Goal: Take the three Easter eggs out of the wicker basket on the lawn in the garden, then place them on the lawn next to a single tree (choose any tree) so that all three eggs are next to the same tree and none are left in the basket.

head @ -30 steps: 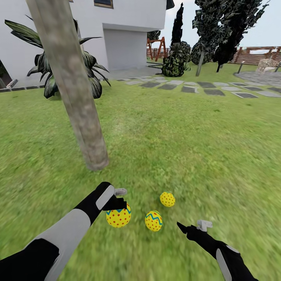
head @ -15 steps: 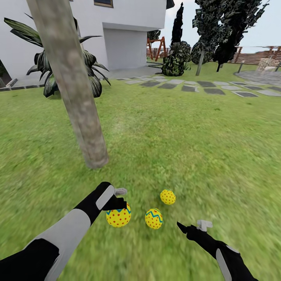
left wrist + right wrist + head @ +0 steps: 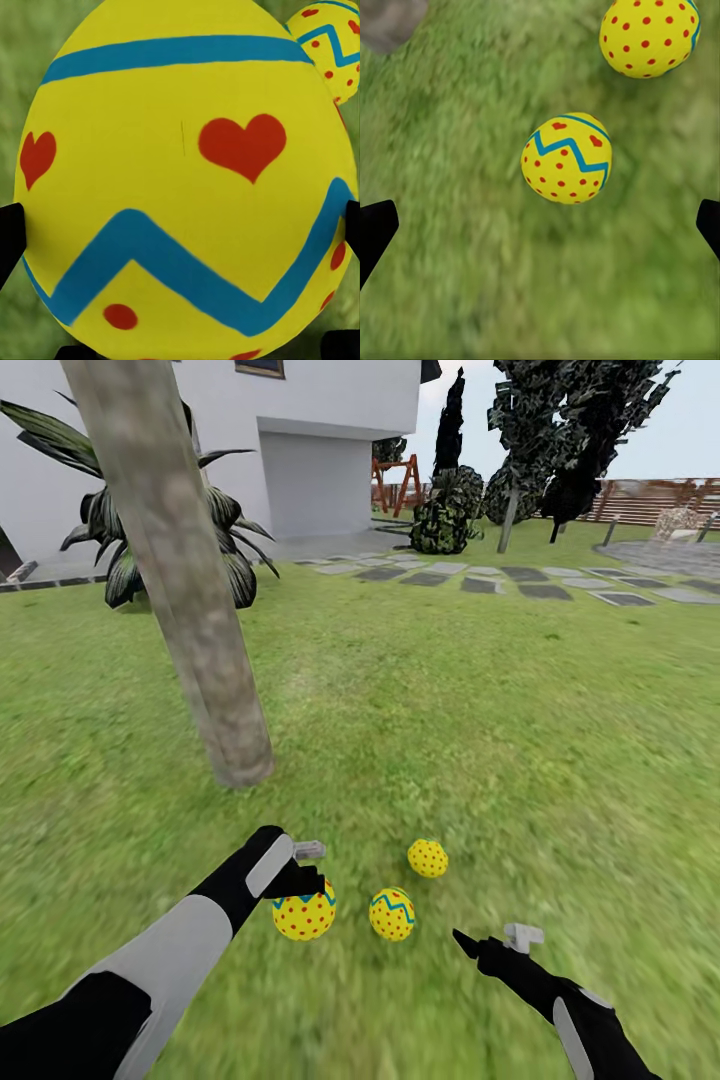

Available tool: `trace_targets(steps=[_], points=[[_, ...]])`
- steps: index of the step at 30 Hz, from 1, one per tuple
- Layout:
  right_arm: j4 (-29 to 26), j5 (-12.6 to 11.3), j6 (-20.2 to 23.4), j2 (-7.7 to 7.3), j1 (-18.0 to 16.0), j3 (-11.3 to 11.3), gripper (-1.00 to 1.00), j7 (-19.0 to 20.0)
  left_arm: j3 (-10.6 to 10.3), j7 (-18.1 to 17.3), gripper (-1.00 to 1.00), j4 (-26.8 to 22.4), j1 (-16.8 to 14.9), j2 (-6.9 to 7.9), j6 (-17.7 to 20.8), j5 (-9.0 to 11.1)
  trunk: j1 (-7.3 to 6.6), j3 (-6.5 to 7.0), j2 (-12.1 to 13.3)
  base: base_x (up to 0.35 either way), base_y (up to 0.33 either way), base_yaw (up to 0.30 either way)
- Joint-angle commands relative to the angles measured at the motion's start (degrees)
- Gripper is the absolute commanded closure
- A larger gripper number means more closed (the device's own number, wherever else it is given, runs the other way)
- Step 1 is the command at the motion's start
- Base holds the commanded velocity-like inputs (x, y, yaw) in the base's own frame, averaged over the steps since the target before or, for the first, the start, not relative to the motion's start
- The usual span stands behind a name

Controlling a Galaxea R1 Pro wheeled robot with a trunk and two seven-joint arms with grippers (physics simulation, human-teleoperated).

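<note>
Three yellow Easter eggs with red dots are near the tree trunk on the lawn. My left gripper is shut on one egg, which looms large between the black fingertips in the left wrist view. A second egg lies on the grass just right of it. The third egg lies a little farther off. My right gripper is open and low, right of the eggs; its wrist view has an egg ahead between the spread fingers and another egg beyond. The wicker basket is out of view.
A low broad-leaved dark plant stands behind the trunk by the white house wall. A grey stepping-stone path crosses the far lawn before dark conical trees. Open grass stretches to the right.
The whole picture has shifted a little, so the camera moved; trunk and the two lying eggs sit slightly higher. Both arms keep their pose, and the left gripper still holds its egg.
</note>
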Motion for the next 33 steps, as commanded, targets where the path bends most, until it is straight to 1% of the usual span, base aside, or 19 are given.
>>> trace_targets(steps=[1, 18, 23, 27, 33], points=[[0.0, -0.4, 0.5, 0.02, 0.0, -0.2, -1.0, 0.2, -0.3, 0.4, 1.0, -0.1, 0.0, 0.02, 0.0, 0.6, 0.22, -0.23, -0.4, 0.0, 0.0, -0.001], [0.0, -0.4, 0.5, 0.02, 0.0, -0.1, -1.0, 0.3, -0.3, 0.4, 1.0, -0.1, 0.0, 0.09, -0.4, 0.6, 3.95, -3.28, -7.3, 0.0, 0.0, 0.0], [0.0, -0.4, 0.5, 0.02, 0.0, 0.0, -1.0, 0.3, -0.4, 0.4, 1.0, 0.0, 0.0, 0.15, -2.1, 0.6, 5.05, -4.18, -9.3, 0.0, 0.0, 0.0], [0.0, -0.4, 0.5, 0.02, 0.0, 0.0, -1.0, 0.2, -0.4, 0.4, 1.0, 0.1, 0.0, 0.21, -5.9, 0.4, 5.93, -4.9, -10.9, 0.0, 0.0, 0.0], [0.0, -0.4, 0.5, 0.02, 0.0, 0.0, -1.0, 0.3, -0.4, 0.4, 1.0, 0.1, 0.0, 0.25, -8.9, 0.3, 7.24, -5.97, -13.3, 0.0, 0.0, 0.0]])
